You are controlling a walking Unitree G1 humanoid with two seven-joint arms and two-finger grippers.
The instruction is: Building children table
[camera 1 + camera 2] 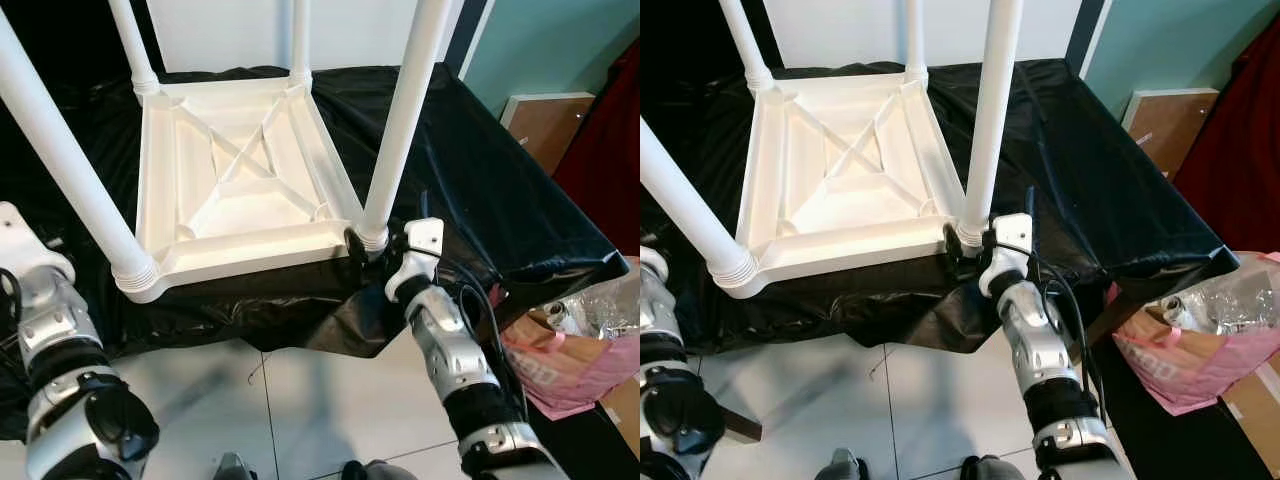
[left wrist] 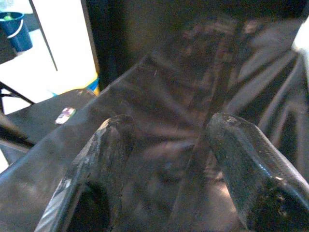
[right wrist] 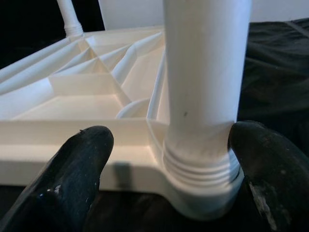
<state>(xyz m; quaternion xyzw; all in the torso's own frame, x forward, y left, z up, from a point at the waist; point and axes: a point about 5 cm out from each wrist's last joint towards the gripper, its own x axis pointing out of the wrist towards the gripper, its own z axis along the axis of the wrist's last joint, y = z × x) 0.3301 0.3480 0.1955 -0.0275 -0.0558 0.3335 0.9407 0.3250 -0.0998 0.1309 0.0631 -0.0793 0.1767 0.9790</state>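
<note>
Two spread fingers of the right hand (image 3: 166, 169) flank the table leg (image 1: 400, 130) base at centre frame — left hand (image 2: 169, 164) spread too.

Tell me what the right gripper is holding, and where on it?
Nothing gripped yet. The right gripper is open, its fingers either side of the near-right table leg at its threaded base, one finger apart from it. The left gripper is open over black cloth.

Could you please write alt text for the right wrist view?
Two black fingers of the right gripper sit open on either side of a white table leg at its threaded base, not clearly touching it. The upside-down white tabletop lies on a black cloth.
</note>
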